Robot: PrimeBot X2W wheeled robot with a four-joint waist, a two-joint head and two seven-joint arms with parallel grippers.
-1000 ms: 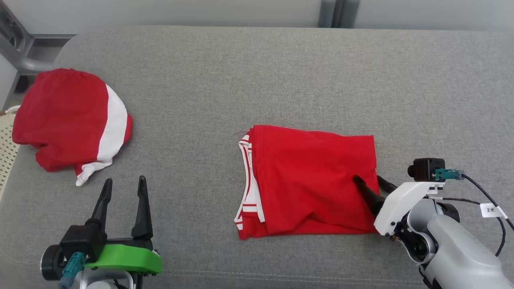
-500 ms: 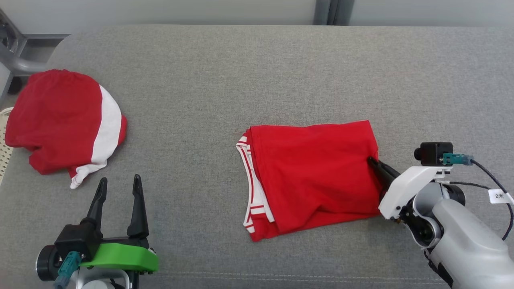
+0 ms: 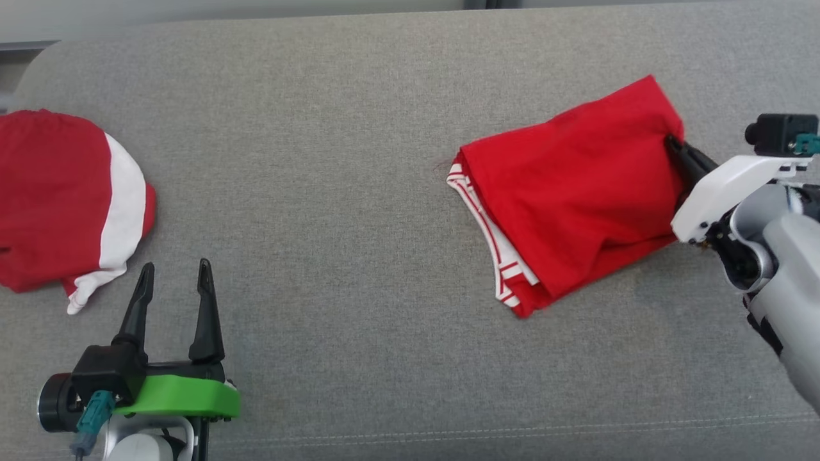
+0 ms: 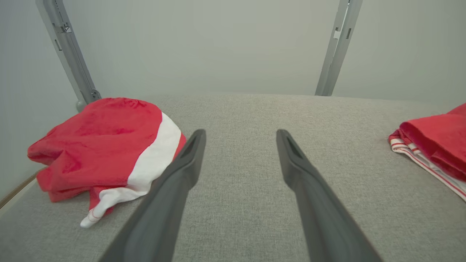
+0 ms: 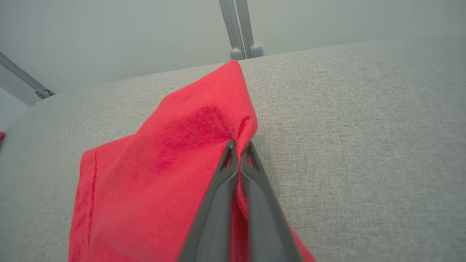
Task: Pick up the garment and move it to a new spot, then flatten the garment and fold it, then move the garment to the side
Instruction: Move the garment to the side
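Grey fabric-covered bench [image 3: 359, 128] carries everything. The garment [image 3: 576, 186], red with white striped trim, lies already folded into a compact stack on the right half of the bench, turned at an angle, trim edge facing left and near. So pick-up, flattening and folding look done; judged step in hand is the last one, moving it to the side, not yet finished because it has not been let go. A second red-and-white garment [image 3: 57, 192] sits crumpled at the far-left edge, well apart. Right gripper [image 3: 672, 142] is closed tight, pinching the folded garment's right edge. Left gripper [image 3: 176, 266] is spread wide and empty at near left. No brand, label or readable writing visible anywhere.
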